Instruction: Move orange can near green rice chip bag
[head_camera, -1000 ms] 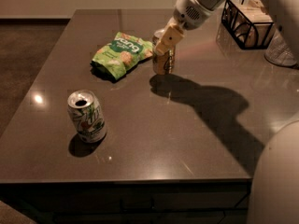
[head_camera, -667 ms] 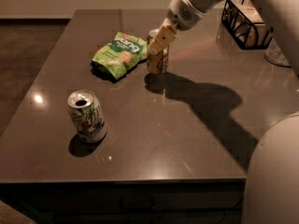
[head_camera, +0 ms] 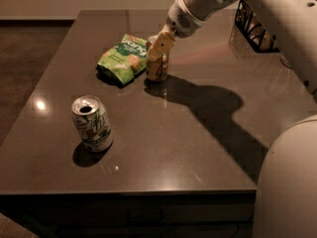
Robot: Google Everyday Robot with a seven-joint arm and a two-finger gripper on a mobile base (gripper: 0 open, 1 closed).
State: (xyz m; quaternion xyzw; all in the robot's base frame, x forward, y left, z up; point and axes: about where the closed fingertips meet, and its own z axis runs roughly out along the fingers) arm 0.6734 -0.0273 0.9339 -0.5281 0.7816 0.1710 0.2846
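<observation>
The orange can [head_camera: 158, 70] stands upright at the right edge of the green rice chip bag [head_camera: 123, 58], at the back middle of the dark table [head_camera: 198, 148]. I cannot tell whether the can touches the bag. The bag lies flat with its logo facing up. My gripper [head_camera: 160, 44] comes down from the upper right, and its pale fingers [head_camera: 162, 43] are shut on the top of the orange can. The can's base is at or just above the tabletop, over its own shadow.
A white can with green markings [head_camera: 92, 123] stands open-topped at the front left of the table. A dark wire basket [head_camera: 251, 28] sits at the back right. My arm [head_camera: 257, 14] spans the upper right, and my white base [head_camera: 290, 182] fills the lower right corner.
My gripper has carried the orange can to the left, from a gap away from the bag to right beside it. The bag and the white can have not moved.
</observation>
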